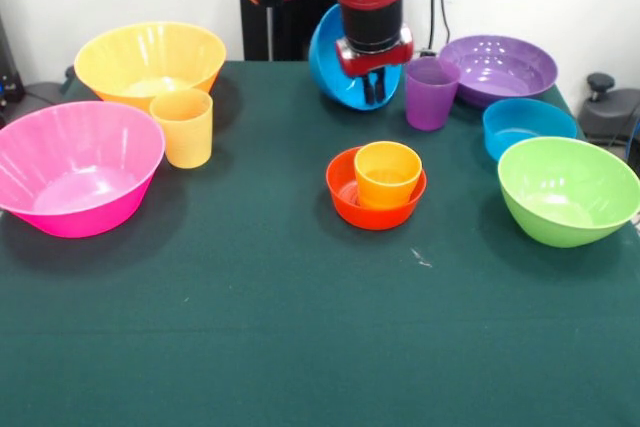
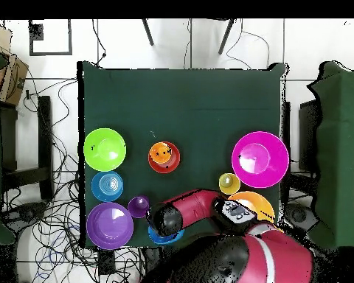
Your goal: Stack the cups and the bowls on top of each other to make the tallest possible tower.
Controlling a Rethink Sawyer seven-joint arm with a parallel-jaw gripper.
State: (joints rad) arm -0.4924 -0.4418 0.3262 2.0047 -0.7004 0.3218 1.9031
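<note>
The gripper [image 1: 374, 87] presses inside the tilted medium blue bowl [image 1: 330, 62] at the table's [image 1: 250, 347] far edge, beside the purple cup [image 1: 431, 93]. The tower [image 1: 377, 184] stands mid-table, open cloth before it.

near table half [image 1: 300, 347] open | pink bowl [image 1: 75, 167], lime bowl [image 1: 568, 190] flank tower [image 1: 377, 185]

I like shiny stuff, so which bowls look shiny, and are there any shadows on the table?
In the front view, the pink bowl and lime green bowl show pale glossy patches inside, and soft dark shadows lie on the green table beside them. In the overhead view, a bright glare spot sits in the pink bowl.
</note>
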